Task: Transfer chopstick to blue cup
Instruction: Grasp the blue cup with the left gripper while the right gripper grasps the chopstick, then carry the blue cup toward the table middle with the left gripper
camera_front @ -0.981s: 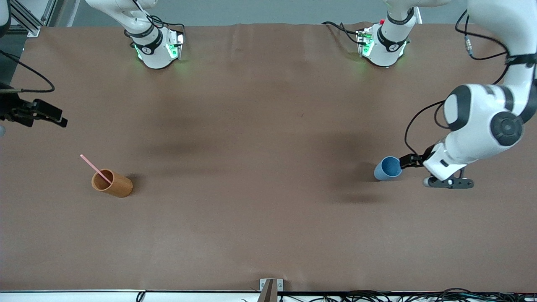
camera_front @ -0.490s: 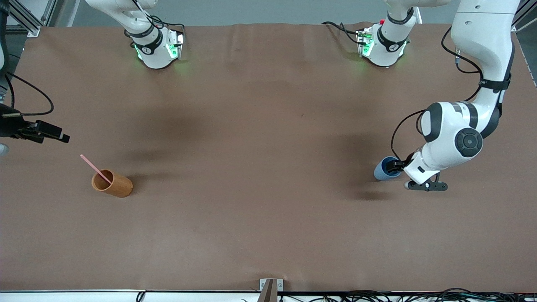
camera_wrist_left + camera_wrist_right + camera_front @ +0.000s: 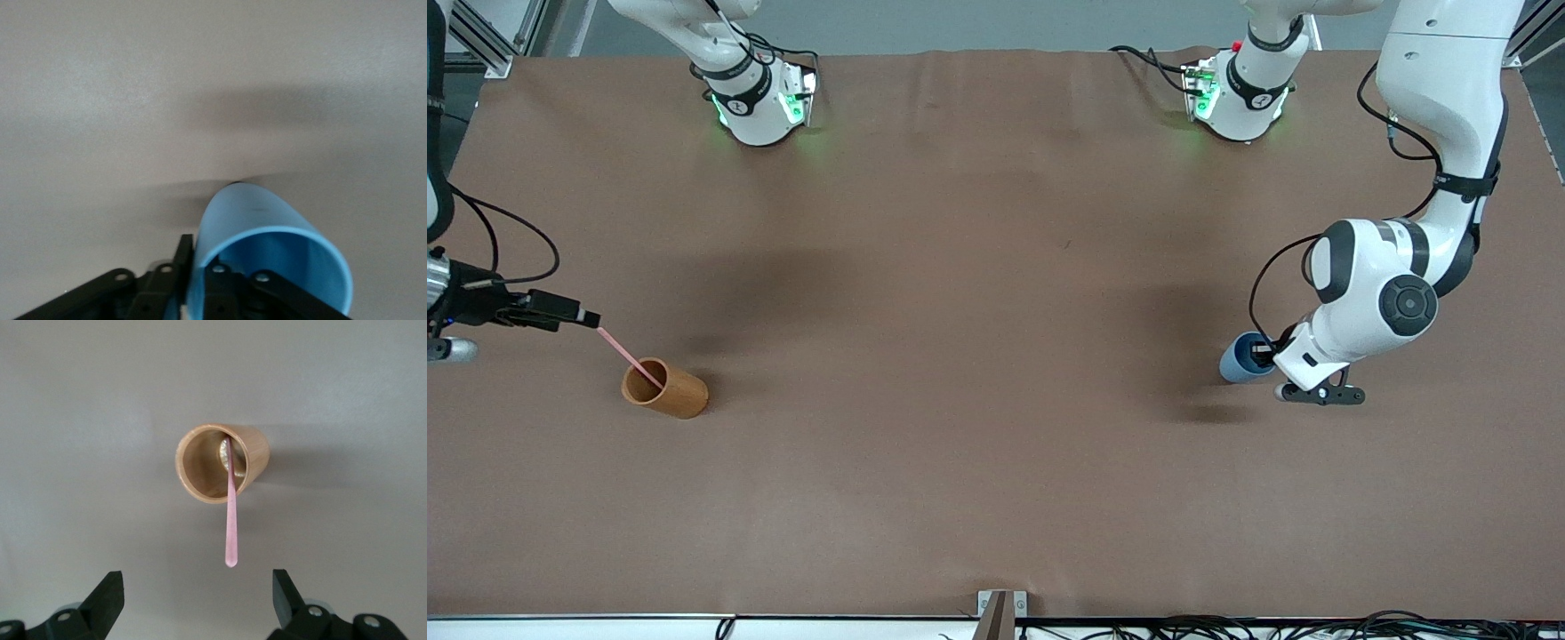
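Note:
The pale-pink chopstick (image 3: 630, 357) leans in the orange-brown holder (image 3: 667, 391) at the right arm's end of the table. Its upper end sticks out toward my right gripper (image 3: 588, 317). In the right wrist view the right gripper (image 3: 198, 588) is wide open. The chopstick's tip (image 3: 230, 553) lies just ahead of the gap between its fingers, untouched. The blue cup (image 3: 1238, 360) stands at the left arm's end. My left gripper (image 3: 1264, 355) is at its rim. In the left wrist view the left gripper (image 3: 199, 261) is shut on the cup's wall (image 3: 267, 227), with one finger outside and one inside.
The brown table cover (image 3: 978, 356) is bare between the two cups. The two arm bases (image 3: 760, 102) stand along the table edge farthest from the front camera. A metal bracket (image 3: 1000, 609) sits at the nearest edge.
My right gripper has moved in toward the chopstick's upper end. My left arm has swung closer and its fingers have come over the blue cup's rim. Neither the cup nor the holder has moved.

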`<state>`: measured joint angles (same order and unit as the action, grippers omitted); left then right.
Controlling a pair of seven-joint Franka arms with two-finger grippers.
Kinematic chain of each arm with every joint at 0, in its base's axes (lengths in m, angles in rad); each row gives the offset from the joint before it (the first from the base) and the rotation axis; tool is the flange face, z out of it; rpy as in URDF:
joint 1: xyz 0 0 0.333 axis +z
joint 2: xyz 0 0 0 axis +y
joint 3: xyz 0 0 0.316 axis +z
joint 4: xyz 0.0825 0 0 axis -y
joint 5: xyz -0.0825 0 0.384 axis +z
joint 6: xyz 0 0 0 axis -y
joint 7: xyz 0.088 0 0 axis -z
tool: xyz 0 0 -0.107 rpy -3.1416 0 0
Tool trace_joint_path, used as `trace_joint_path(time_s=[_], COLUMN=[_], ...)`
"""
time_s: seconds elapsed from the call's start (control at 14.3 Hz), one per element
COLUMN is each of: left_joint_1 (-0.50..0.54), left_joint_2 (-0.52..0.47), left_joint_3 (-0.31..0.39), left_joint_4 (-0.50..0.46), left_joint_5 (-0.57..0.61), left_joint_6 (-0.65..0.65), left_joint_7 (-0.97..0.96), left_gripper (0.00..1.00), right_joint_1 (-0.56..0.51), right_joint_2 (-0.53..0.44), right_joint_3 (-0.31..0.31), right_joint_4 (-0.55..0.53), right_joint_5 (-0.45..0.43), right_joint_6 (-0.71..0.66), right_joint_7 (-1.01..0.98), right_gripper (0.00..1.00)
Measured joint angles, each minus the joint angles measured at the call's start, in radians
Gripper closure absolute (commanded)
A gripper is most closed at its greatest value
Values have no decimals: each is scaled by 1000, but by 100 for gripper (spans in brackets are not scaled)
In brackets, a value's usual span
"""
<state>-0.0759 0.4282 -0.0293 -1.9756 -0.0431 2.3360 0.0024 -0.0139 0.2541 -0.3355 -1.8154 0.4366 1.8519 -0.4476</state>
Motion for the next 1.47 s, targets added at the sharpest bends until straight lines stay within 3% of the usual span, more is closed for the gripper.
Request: trace_joint_path(time_s=[0.21, 0.42, 0.56, 0.77, 0.91, 1.12, 1.33, 1.47], left_joint_1=[-4, -13, -40, -120, -223, -355, -424, -440], left_joint_2=[-9, -36, -49, -29, 25, 148, 261, 297], left_joint_3=[-3, -25, -77, -179, -193, -194, -193, -194], left_joint_4=[16, 122, 222, 300, 348, 443, 525, 548], left_joint_5=[1, 0, 0, 1, 8, 49, 85, 108], left_joint_6=[4, -100, -197, -224, -224, -220, -214, -213], left_joint_7=[0, -67, -236, -552, -736, -960, -1061, -1099], left_gripper=[100, 100, 100, 100, 100, 100, 100, 100], right_joint_1=[-7, -17, -19, -18, -17, -17, -17, -16], right_joint_2=[34, 52, 58, 60, 60, 60, 60, 60], right_joint_3=[-15, -29, -30, -29, -29, -28, -28, -28], right_joint_4=[-25, -71, -83, -83, -83, -84, -84, -83], right_joint_5=[68, 105, 112, 113, 114, 114, 120, 130], right_joint_6=[12, 56, 102, 152, 152, 149, 146, 146], right_joint_7=[-61, -137, -164, -170, -170, -171, -172, -173], right_gripper=[13, 40, 52, 60, 64, 83, 95, 98])
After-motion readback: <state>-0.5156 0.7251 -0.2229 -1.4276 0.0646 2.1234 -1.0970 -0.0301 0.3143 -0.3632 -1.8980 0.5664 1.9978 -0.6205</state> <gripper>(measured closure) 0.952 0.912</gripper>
